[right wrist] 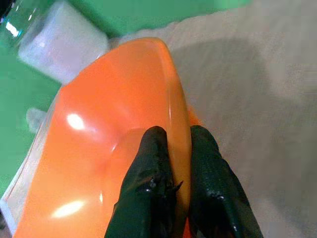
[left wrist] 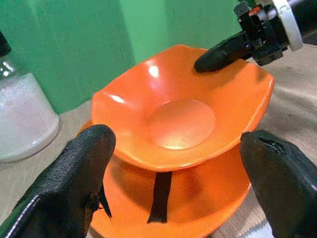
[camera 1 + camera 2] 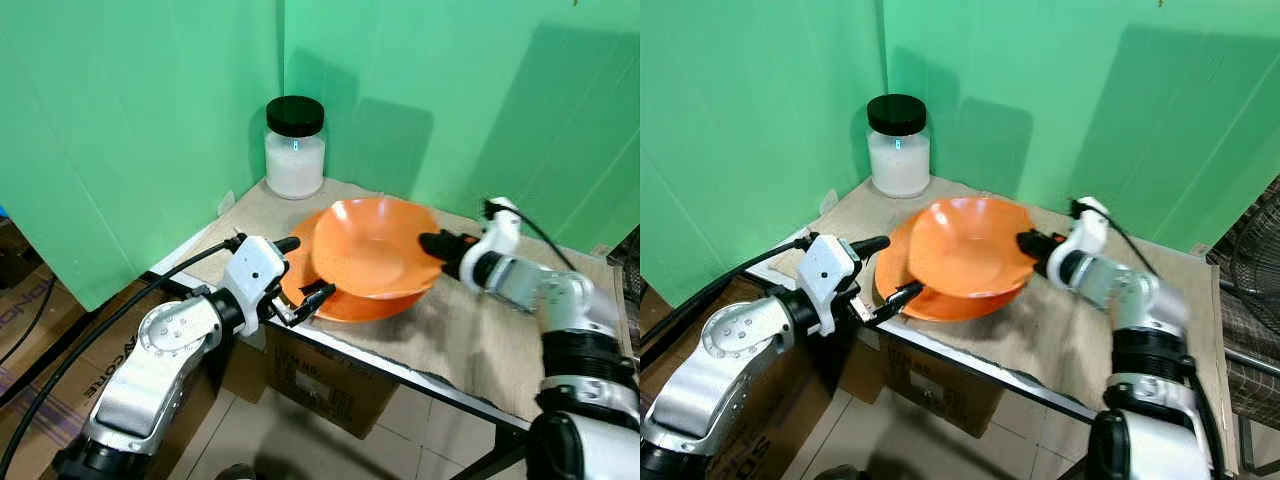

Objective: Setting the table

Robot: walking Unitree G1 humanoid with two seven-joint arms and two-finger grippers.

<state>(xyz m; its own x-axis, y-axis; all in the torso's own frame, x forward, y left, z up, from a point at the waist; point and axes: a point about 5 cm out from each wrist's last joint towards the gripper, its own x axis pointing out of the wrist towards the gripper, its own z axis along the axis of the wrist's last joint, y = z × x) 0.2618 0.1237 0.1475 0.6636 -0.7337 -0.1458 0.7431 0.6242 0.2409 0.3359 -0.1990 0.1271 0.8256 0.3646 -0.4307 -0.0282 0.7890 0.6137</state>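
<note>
An orange bowl (image 3: 372, 248) hangs tilted just above an orange plate (image 3: 352, 304) on the beige cloth of the table. My right gripper (image 3: 432, 243) is shut on the bowl's right rim, one finger inside and one outside (image 1: 210, 168). At the table's front left edge my left gripper (image 3: 303, 272) stands open beside the plate, its two black fingers (image 2: 81, 163) spread wide and facing the bowl (image 2: 183, 124) and plate (image 2: 198, 198), holding nothing.
A glass jar (image 3: 295, 146) of white powder with a black lid stands at the table's back left corner. Green screens close off the back and left. A cardboard box (image 3: 330, 375) sits under the table. Bare beige cloth (image 3: 470, 340) lies right of the plate.
</note>
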